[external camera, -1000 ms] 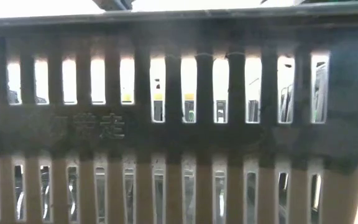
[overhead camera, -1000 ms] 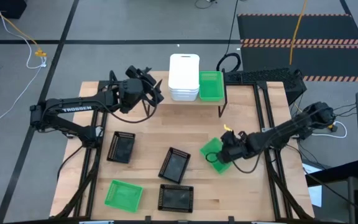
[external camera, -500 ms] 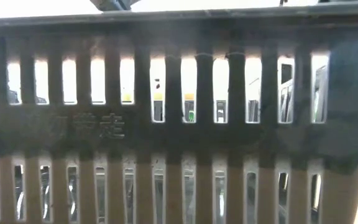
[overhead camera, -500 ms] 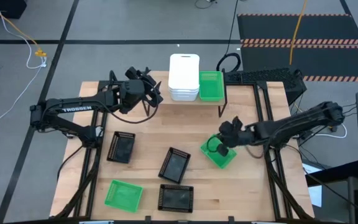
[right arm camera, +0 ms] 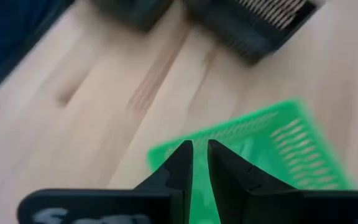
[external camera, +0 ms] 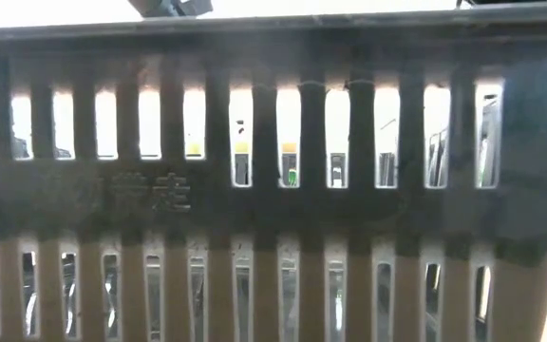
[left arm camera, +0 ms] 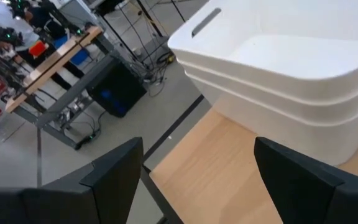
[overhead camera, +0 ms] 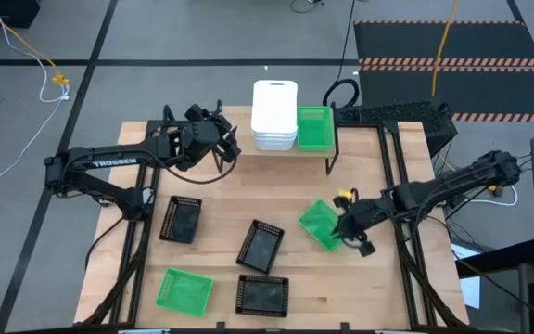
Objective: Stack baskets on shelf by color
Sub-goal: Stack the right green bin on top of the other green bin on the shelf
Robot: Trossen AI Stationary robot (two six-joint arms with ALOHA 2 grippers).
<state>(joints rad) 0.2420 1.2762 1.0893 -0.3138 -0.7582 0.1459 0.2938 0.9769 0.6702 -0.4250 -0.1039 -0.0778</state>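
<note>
The wooden tabletop (overhead camera: 248,278) stands on a grey floor (overhead camera: 156,37) crossed by dark lines; a white cable (overhead camera: 21,51) runs over the floor at far left, ending by a small yellow piece (overhead camera: 60,81); at far right lies a dark mat (overhead camera: 443,42) edged with orange-and-black striped tape (overhead camera: 448,63) (a yellow cable (overhead camera: 446,32) crosses it); a dark frame (overhead camera: 392,113) sits just beyond the table's far right corner. Beyond the table, in the left wrist view, a wooden workbench (left arm camera: 55,59) on metal legs stands with a black box (left arm camera: 120,90) beneath and loose cables (left arm camera: 154,59) on the floor.
</note>
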